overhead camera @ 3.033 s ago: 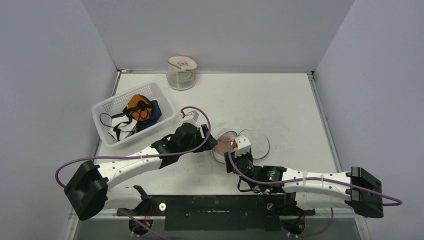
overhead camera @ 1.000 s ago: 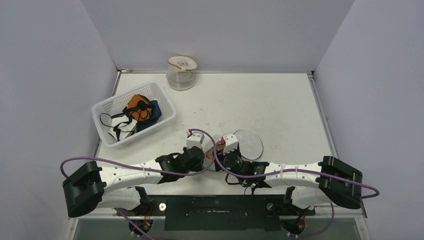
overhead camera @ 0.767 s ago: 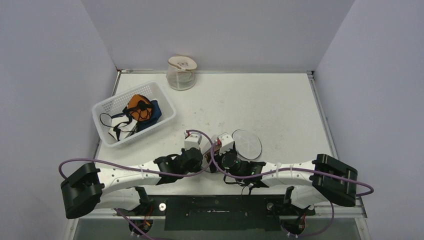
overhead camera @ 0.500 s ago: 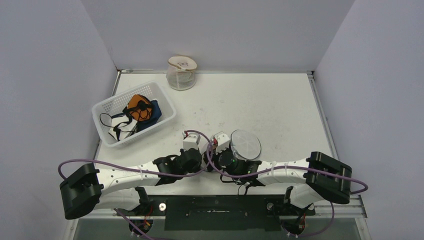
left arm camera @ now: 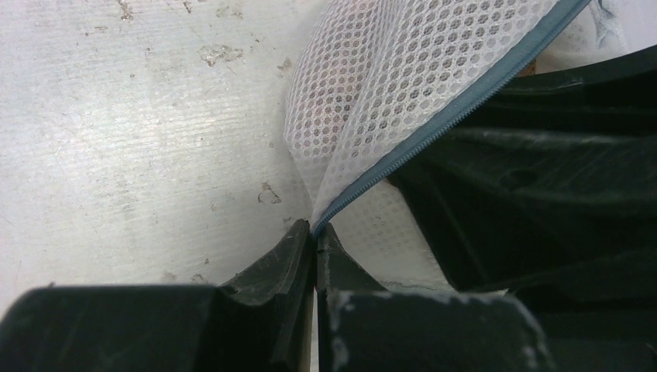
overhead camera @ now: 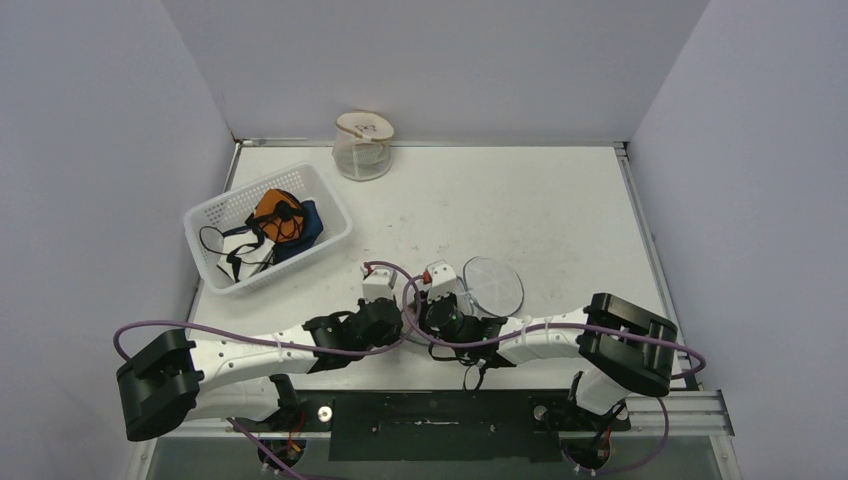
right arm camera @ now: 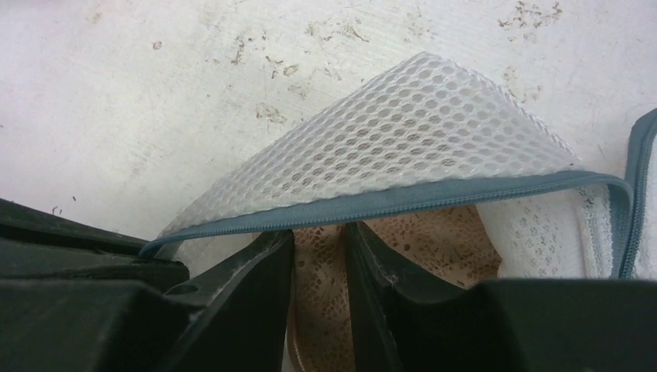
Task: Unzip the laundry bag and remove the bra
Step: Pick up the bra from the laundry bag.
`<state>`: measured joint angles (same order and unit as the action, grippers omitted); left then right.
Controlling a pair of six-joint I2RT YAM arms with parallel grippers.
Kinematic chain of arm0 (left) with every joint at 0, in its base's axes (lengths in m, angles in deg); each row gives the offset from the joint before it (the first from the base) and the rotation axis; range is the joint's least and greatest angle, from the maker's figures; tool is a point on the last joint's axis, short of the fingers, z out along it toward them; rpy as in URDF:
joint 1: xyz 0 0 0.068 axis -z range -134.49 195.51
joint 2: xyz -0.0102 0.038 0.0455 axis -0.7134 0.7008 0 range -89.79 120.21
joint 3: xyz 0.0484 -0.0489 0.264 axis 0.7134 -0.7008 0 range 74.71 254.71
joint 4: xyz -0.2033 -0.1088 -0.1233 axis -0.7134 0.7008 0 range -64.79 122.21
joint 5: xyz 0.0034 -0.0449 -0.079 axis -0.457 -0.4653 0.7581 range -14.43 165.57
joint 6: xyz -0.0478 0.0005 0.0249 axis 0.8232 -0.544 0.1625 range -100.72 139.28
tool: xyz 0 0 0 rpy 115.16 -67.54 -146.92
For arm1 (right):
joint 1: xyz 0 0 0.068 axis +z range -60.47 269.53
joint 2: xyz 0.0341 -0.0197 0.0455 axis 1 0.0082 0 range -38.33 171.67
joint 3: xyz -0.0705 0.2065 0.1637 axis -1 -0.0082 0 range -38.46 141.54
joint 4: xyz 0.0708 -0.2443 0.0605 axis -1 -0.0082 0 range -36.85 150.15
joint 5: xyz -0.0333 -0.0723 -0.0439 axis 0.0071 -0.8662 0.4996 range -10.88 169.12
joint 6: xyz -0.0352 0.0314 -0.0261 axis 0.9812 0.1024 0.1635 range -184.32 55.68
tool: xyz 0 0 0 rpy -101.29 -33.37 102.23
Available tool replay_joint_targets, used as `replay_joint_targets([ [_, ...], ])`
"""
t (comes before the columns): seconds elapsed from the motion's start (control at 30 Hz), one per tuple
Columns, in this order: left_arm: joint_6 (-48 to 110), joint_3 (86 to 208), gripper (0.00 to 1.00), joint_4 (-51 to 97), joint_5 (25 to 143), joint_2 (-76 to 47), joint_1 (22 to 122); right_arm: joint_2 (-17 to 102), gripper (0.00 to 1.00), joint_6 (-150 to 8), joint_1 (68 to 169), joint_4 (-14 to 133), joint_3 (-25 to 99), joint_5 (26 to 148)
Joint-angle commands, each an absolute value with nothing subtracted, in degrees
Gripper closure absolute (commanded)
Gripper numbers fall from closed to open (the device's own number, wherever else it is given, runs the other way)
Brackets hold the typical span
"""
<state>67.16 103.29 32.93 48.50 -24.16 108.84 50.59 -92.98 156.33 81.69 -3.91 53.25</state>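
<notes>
Bra (right arm camera: 457, 232): tan lace, inside the bag (right arm camera: 403, 147), seen through the open mouth under a raised mesh flap.
Bag: white honeycomb mesh, on the desk (overhead camera: 560, 210) at its near middle, between the two wrists; most of it is hidden under them in the top view.
Zip (right arm camera: 403, 200): grey-blue tape, undone along the edge in view; it arches over the bra and curves down at the right.
Round half (overhead camera: 493, 286): a pale see-through disc lying flat on the desk, just right of the right wrist.
Right tool (right arm camera: 319, 240): pushed in under the zip edge, fingers drawn close together with bra lace showing in the narrow gap between them.
Left tool (left arm camera: 314, 232): fingers pressed together on the end of the zip edge, mesh rising up and to the right from the tips; low over the desk, with the right arm's dark body just beside it.
Arms: both reach in from the near edge and meet at the bag, left from the left, right from the right.
Basket (overhead camera: 245, 190): white, slotted walls, far left of the desk, well apart from the bag.
Clothes (overhead camera: 277, 212): orange and dark blue pieces with black straps, in the basket.
Other bag: round, see-through mesh, with a pale top, at the far edge of the desk.
Desk: white, scuffed and speckled.
</notes>
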Motion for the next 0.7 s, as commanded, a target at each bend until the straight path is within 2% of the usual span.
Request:
replay_joint_targets([
  [0.0,68.38,102.61,1.00,31.30,47.26,-25.44,109.01,48.59,0.74,-95.26,155.21,85.96,-5.94,50.82],
  [0.07,68.65,102.28,1.00,31.27,47.05,-25.49,108.97,47.03,0.85,-95.85,155.03,85.95,-6.80,51.16],
  [0.17,69.28,101.84,1.00,31.03,46.59,-25.38,108.91,44.10,0.94,-96.24,154.75,84.80,-7.67,50.80],
  [0.67,71.18,99.32,1.00,27.67,46.59,-27.27,107.24,32.17,0.95,-95.42,153.03,77.93,-12.93,53.61],
])
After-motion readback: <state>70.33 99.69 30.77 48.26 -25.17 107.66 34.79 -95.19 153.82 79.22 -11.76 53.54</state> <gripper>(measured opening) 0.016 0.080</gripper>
